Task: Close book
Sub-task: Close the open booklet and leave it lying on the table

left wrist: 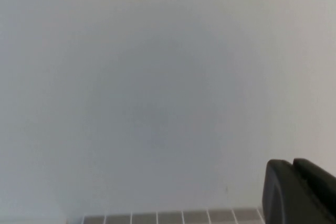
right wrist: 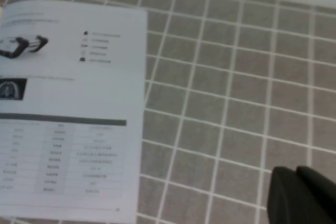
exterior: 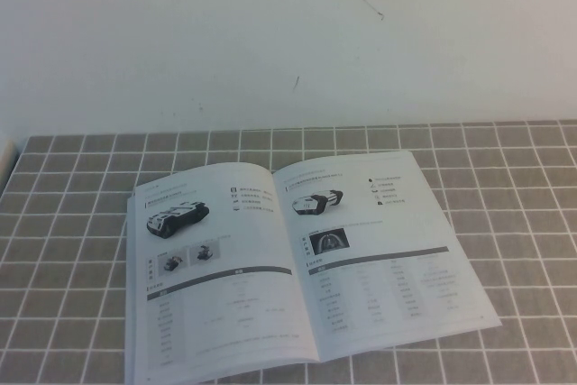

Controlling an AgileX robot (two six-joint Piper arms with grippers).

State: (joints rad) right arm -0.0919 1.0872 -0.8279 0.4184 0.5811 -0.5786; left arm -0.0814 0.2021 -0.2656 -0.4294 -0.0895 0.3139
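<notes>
Find the book [exterior: 302, 268] spread open and flat near the middle of the tabletop's [exterior: 523, 223] near edge. Expect light, thin, floppy, probably slippery pages; pinch the right page's outer edge and fold it across the spine. Note the grey tiled covering and the plain white wall [exterior: 288, 33] behind. Spot the right gripper [right wrist: 302, 195] above the tiles beside that page, and the left gripper [left wrist: 299, 192] raised, facing the wall. Cannot tell the jaws' state on either.

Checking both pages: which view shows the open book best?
The high view: book open, both pages visible. Right wrist view shows only its right page, right gripper above table beside it. Left wrist view shows none; left gripper faces the wall.
</notes>
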